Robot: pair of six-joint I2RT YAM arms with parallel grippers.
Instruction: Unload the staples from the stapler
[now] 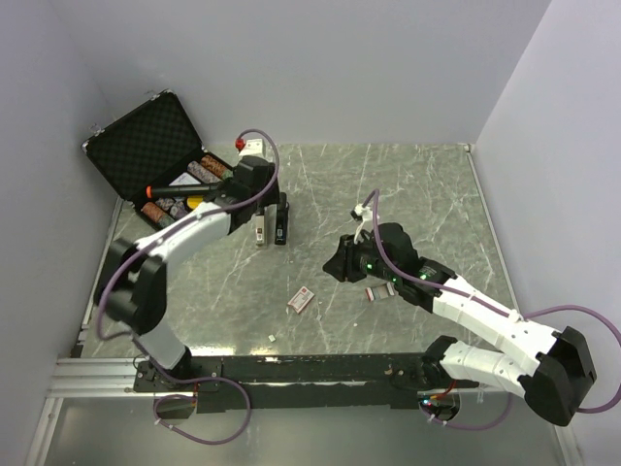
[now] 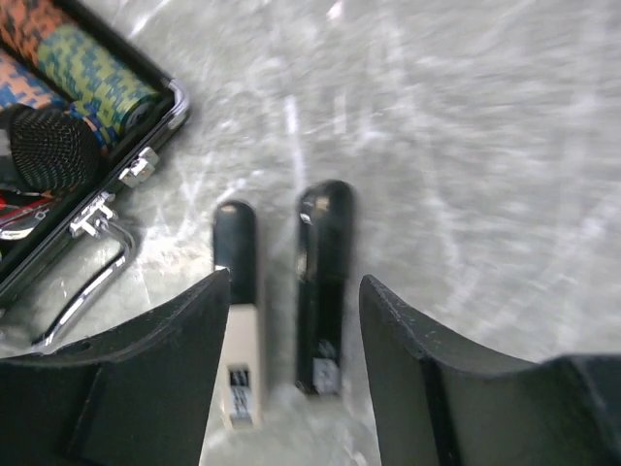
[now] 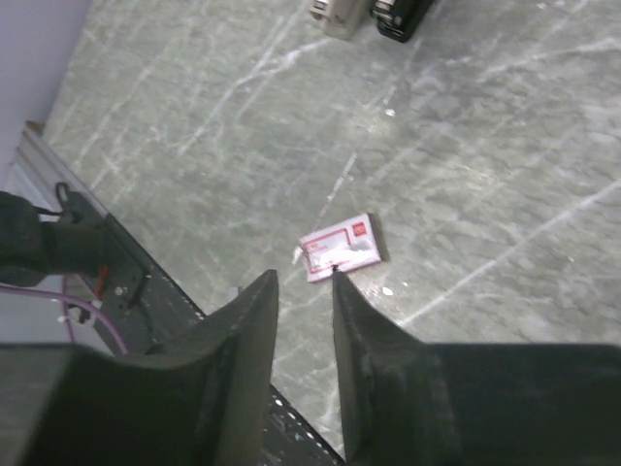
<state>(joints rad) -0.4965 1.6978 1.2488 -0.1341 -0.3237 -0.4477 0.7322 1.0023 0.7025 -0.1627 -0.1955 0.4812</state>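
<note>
Two long staplers lie on the marble table side by side: a cream one with a black end [image 2: 239, 330] [image 1: 260, 228] and an all-black one [image 2: 323, 291] [image 1: 280, 223]. My left gripper [image 2: 294, 282] [image 1: 264, 199] hovers over them, open, its fingers on either side with nothing held. My right gripper [image 3: 303, 279] [image 1: 344, 262] hangs above mid-table, open by a narrow gap with nothing in it. Just beyond its tips lies a small pink-and-white staple box [image 3: 340, 246] [image 1: 301, 299]. The staples themselves are hidden.
An open black case [image 1: 146, 146] with chip rolls and a microphone [image 2: 49, 150] stands at the back left, its latch edge [image 2: 146, 160] close to the staplers. A second small pink packet [image 1: 378, 291] lies by the right arm. White specks [image 1: 271, 337] dot the near table.
</note>
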